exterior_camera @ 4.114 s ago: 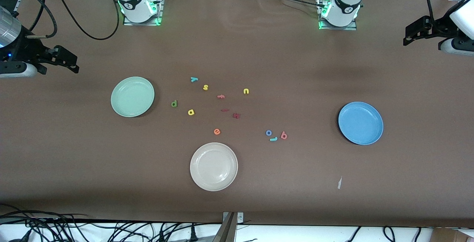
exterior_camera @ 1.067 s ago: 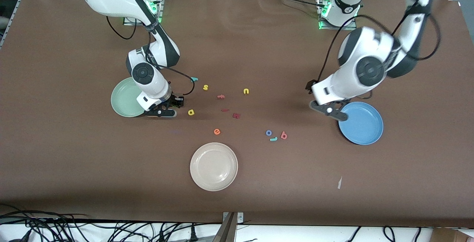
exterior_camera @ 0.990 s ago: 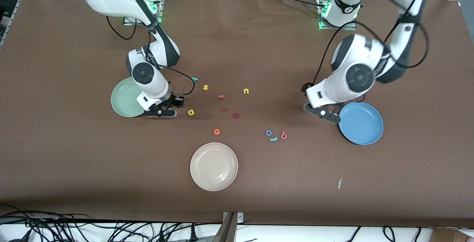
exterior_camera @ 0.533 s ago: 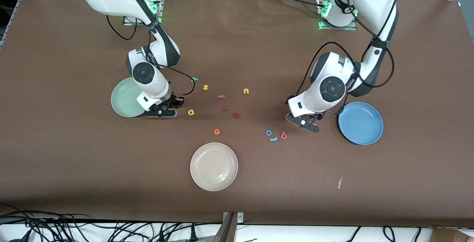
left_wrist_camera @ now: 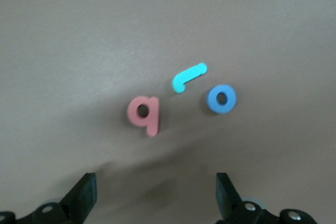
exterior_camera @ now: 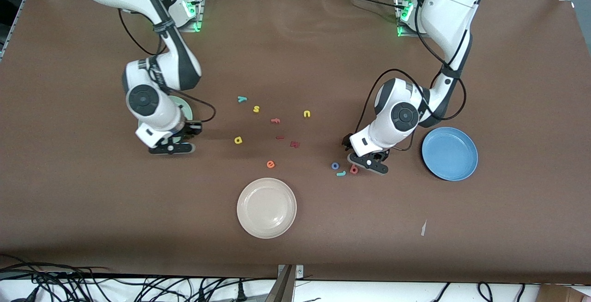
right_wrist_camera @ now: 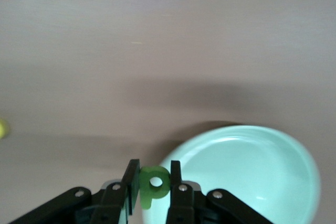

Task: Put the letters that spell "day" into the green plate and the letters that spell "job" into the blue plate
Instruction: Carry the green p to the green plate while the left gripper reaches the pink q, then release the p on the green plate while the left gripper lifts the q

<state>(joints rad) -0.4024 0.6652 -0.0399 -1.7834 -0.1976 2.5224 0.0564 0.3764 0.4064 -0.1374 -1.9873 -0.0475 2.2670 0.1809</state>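
Clamping the dark green d (right_wrist_camera: 153, 183), the right gripper (right_wrist_camera: 153, 187) hangs over the green plate (right_wrist_camera: 252, 166) rim toward the table's right-arm end, while the left gripper (left_wrist_camera: 155, 195), jaws wide, hovers over the pinkish-red b (left_wrist_camera: 143, 114) beside the teal j (left_wrist_camera: 188, 76) and blue o (left_wrist_camera: 220, 98), near the blue plate (exterior_camera: 449, 153).

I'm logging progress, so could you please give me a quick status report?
Right pincer shut on green d, beside green plate. Left pincer open over red b, teal j, blue o. Nothing blocking.
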